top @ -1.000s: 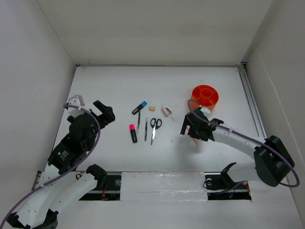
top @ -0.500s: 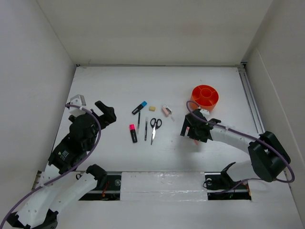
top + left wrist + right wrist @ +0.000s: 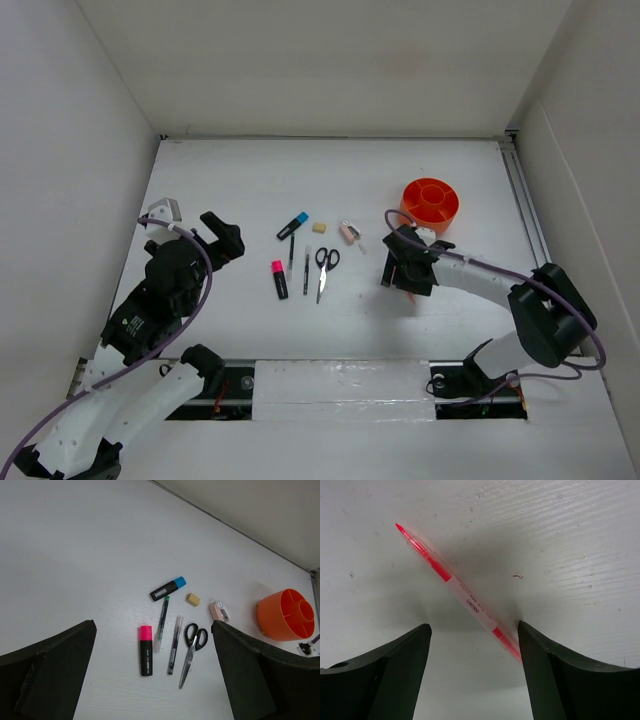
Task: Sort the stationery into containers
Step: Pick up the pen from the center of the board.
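Stationery is lying in a loose cluster near the middle of the white desk [image 3: 240,170], and the round orange tub [image 3: 412,193] is standing well apart from it toward the far right, with its inner dividers showing. In the left wrist view the pink-and-black highlighter [image 3: 145,650] is lying at the left of the cluster, with two thin dark pens [image 3: 163,614] just beside it and the black-handled scissors [image 3: 192,647] to their right, blades pointing toward the near edge. The blue-capped black marker [image 3: 167,588] is lying beyond the pens, the cream eraser [image 3: 193,599] is sitting just right of its cap, and the small pinkish-beige piece [image 3: 218,611] is lying between the eraser and the tub. The left tool [image 3: 222,238] is hanging over the left part of the desk with its jaws spread wide, holding nothing. The right tool [image 3: 398,272] is hovering just in front of the tub with its jaws apart, straddling a pink pen [image 3: 465,599] that is lying diagonally on the desk. The pen's pointed tip is pointing away from the tool, and its other end is reaching the inner edge of one finger [image 3: 555,680]; whether they are touching cannot be told
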`<control>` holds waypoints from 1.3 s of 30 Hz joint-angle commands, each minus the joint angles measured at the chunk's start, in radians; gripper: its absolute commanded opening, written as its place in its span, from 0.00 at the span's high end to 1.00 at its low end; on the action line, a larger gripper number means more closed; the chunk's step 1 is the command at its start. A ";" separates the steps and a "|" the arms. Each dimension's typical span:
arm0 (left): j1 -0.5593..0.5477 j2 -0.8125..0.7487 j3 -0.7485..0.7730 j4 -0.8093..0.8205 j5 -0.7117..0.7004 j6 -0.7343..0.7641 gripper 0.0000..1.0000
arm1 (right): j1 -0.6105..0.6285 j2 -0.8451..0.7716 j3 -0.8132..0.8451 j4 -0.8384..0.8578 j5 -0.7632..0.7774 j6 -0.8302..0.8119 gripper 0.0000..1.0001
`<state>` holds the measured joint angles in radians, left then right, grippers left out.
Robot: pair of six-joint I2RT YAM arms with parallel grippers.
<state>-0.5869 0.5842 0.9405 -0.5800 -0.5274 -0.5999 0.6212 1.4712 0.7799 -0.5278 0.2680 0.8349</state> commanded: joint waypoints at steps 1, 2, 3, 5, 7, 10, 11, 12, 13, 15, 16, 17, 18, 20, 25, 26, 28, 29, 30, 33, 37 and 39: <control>0.004 -0.011 0.003 0.029 0.010 0.026 0.00 | 0.005 0.029 0.019 -0.041 -0.044 0.020 0.24; 0.004 -0.011 0.003 0.040 0.024 0.026 0.00 | 0.029 0.040 0.028 -0.053 -0.053 0.020 0.24; 0.004 -0.020 0.003 0.040 0.033 0.035 0.00 | 0.041 0.050 0.041 -0.064 -0.053 0.020 0.28; 0.004 -0.029 0.003 0.040 0.033 0.035 0.00 | 0.076 0.087 0.059 -0.095 -0.029 0.030 0.31; 0.004 -0.029 0.003 0.040 0.033 0.035 0.00 | 0.089 0.107 0.074 -0.104 -0.018 0.040 0.34; 0.004 -0.038 0.012 0.040 0.043 0.045 0.00 | 0.089 0.129 0.085 -0.127 -0.009 0.040 0.49; 0.004 -0.038 0.012 0.040 0.043 0.045 0.00 | 0.089 0.129 0.096 -0.127 -0.009 0.040 0.53; 0.004 -0.050 0.012 0.040 0.043 0.045 0.00 | 0.089 0.141 0.096 -0.138 -0.009 0.040 0.53; 0.004 -0.050 0.012 0.040 0.043 0.045 0.00 | 0.089 0.141 0.105 -0.138 -0.009 0.040 0.54; -0.007 -0.073 0.012 0.040 0.043 0.045 0.00 | 0.089 0.150 0.105 -0.138 -0.009 0.029 0.68; -0.016 -0.073 0.012 0.040 0.031 0.045 0.00 | 0.089 0.150 0.105 -0.138 -0.021 0.017 0.73; -0.016 -0.086 0.012 0.040 0.014 0.032 0.00 | 0.080 0.150 0.105 -0.138 -0.021 0.017 0.90; -0.025 -0.096 0.012 0.040 0.014 0.032 0.00 | 0.080 0.150 0.105 -0.138 -0.021 0.017 0.98; -0.037 -0.096 0.012 0.031 -0.009 0.032 0.00 | 0.071 0.150 0.105 -0.138 -0.021 0.017 1.00; -0.047 -0.107 0.012 0.020 -0.019 0.023 0.00 | 0.081 0.086 0.081 -0.074 -0.084 -0.008 1.00; -0.047 -0.107 0.012 0.020 -0.019 0.023 0.00 | 0.092 0.063 0.067 -0.049 -0.093 -0.008 1.00; -0.047 -0.077 0.012 0.031 0.006 0.035 0.00 | 0.139 0.008 0.067 -0.049 -0.078 -0.008 1.00; -0.047 -0.058 0.024 0.031 0.018 0.035 0.00 | 0.158 -0.052 0.067 -0.079 -0.060 0.007 1.00; -0.047 -0.035 0.024 0.031 0.047 0.046 0.00 | 0.190 -0.083 0.080 -0.096 -0.027 0.018 1.00; -0.047 0.100 0.072 0.054 0.159 0.046 0.00 | 0.233 -0.222 0.123 -0.170 0.017 0.018 1.00; -0.047 0.288 0.092 0.143 0.311 -0.006 0.00 | 0.276 -0.406 0.177 -0.280 0.080 0.055 1.00; -0.056 0.391 0.101 0.199 0.343 -0.069 0.00 | 0.285 -0.512 0.206 -0.336 0.112 0.073 1.00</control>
<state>-0.6300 0.8772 1.0149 -0.4782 -0.3065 -0.6041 0.8921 1.0748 0.9276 -0.7437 0.2913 0.8661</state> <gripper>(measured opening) 0.997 0.056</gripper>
